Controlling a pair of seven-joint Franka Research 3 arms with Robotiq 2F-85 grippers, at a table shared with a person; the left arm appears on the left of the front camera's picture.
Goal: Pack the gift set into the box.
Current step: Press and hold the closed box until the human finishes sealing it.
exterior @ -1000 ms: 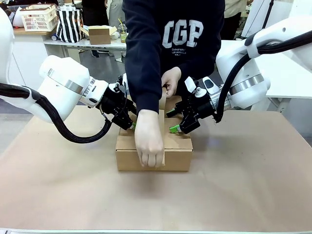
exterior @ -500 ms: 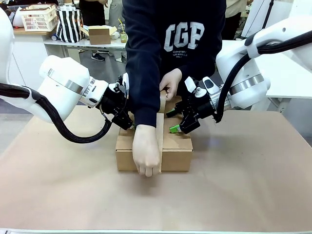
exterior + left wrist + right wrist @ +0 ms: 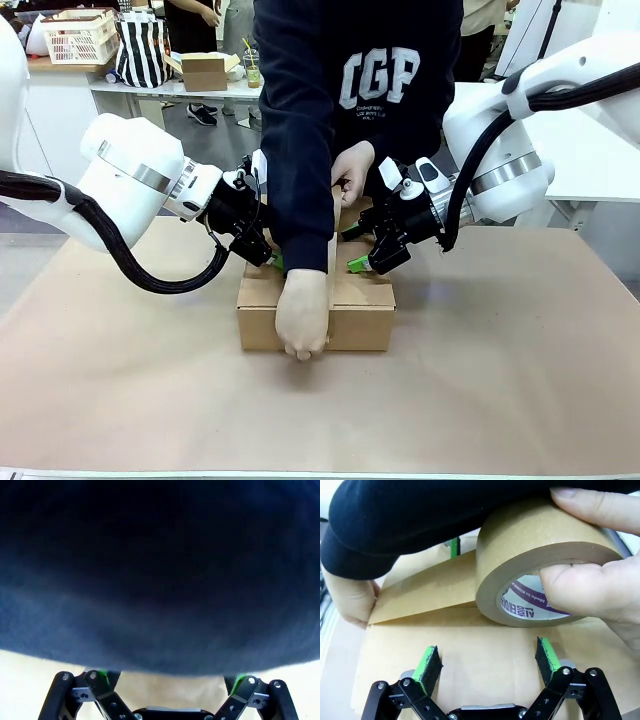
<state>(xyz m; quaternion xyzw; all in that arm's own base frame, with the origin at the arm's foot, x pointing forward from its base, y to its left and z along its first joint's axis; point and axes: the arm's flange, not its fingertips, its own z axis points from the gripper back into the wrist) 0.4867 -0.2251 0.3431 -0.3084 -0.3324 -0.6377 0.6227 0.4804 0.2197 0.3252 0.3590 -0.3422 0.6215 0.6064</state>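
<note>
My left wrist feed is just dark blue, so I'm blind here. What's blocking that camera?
Observer: A person's dark sleeve. Their arm reaches across the box, right in front of the left end effector.
Operator: What is the person doing?
Observer: Running a strip of brown tape off a tape roll along the box's top seam, with one hand pressing the strip down over the near face.
Operator: And the right end effector?
Observer: The right end effector is open over the closed box top, pointed at the roll and holding nothing.
</note>
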